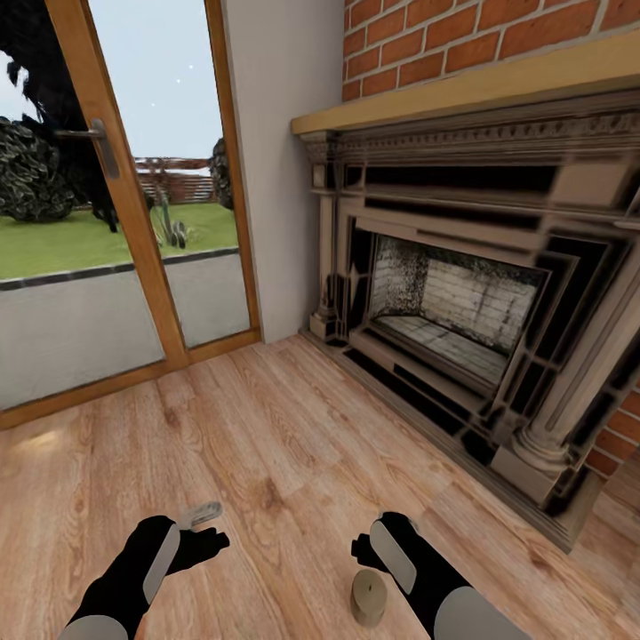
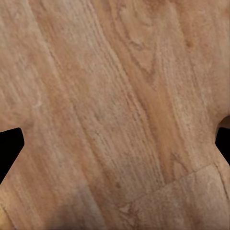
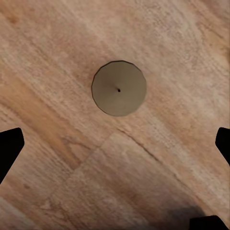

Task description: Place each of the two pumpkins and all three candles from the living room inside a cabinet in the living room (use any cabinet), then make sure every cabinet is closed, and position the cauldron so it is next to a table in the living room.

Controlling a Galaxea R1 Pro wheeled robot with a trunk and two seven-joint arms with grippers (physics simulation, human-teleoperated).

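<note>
Because one candle [image 1: 368, 598] stands upright on the wooden floor [image 1: 267, 462] in front of the brick fireplace [image 1: 462, 311], well away from any cabinet, the right gripper [image 3: 115, 143] hangs directly above it, fingers spread wide and grasping nothing; the candle's round top and wick sit a little off the line between the fingertips, so I judge this a lining-up pose ahead of a descent. The left gripper [image 1: 200, 533] likewise hovers released over bare planks beside it, apparently parked out of the way while the right arm works.
</note>
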